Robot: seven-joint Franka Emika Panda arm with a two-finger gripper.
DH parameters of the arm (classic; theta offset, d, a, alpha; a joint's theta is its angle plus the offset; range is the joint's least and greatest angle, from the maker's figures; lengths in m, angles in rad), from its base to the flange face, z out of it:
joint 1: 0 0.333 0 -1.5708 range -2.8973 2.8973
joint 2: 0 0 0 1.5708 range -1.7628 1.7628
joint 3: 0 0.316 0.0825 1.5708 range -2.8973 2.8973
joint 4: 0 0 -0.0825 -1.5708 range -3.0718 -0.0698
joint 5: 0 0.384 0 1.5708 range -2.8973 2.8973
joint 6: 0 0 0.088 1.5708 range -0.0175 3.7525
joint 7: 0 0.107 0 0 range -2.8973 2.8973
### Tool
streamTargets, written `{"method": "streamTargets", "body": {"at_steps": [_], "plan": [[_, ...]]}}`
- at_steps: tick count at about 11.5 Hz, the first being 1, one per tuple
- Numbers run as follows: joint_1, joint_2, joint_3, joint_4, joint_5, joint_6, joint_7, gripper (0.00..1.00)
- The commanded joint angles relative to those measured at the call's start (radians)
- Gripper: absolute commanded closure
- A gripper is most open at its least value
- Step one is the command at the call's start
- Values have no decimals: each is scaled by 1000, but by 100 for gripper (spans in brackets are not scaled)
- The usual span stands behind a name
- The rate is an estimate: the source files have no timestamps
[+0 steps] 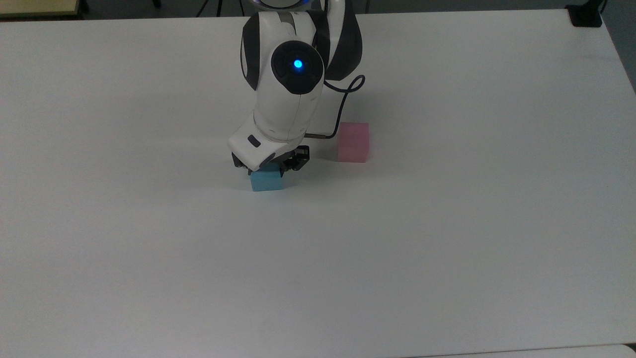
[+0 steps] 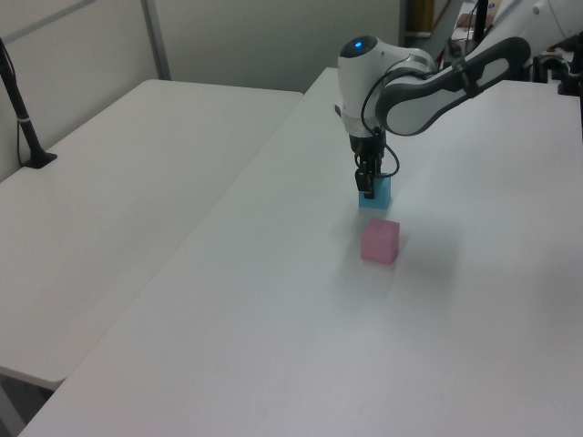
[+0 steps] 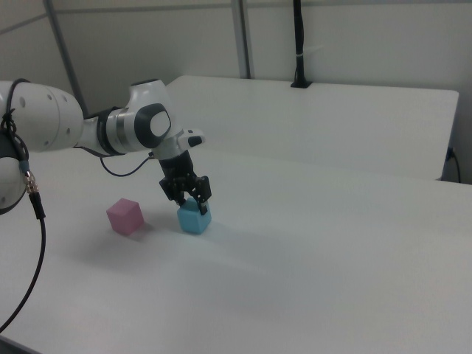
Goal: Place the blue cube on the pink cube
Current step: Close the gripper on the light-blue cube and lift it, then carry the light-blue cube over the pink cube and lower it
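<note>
The blue cube (image 1: 267,181), matte and plain-faced, is seen resting on the white table (image 1: 447,248), well inside its edges; it is straddled by the gripper (image 3: 189,199), whose fingers are spread on either side of it; the pink cube (image 1: 353,142) stands apart toward the top view's right; open tabletop lies all around.

A broad white surface (image 1: 447,223) fills the scene under even, soft light. In the left view a second white table (image 2: 118,200) stands alongside on the left view's left, with a black post (image 2: 20,109) clamped at its edge. Pale partition walls (image 3: 354,37) with grey uprights (image 3: 241,37) close off the far side
</note>
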Motion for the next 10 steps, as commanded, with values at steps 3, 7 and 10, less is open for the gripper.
{"method": "streamTargets", "body": {"at_steps": [3,7,10], "plan": [[14,-224,3,-176,-17,-11,20,40],[12,-324,129,-261,73,-113,127,41],[12,-322,208,-253,90,-84,283,41]]}}
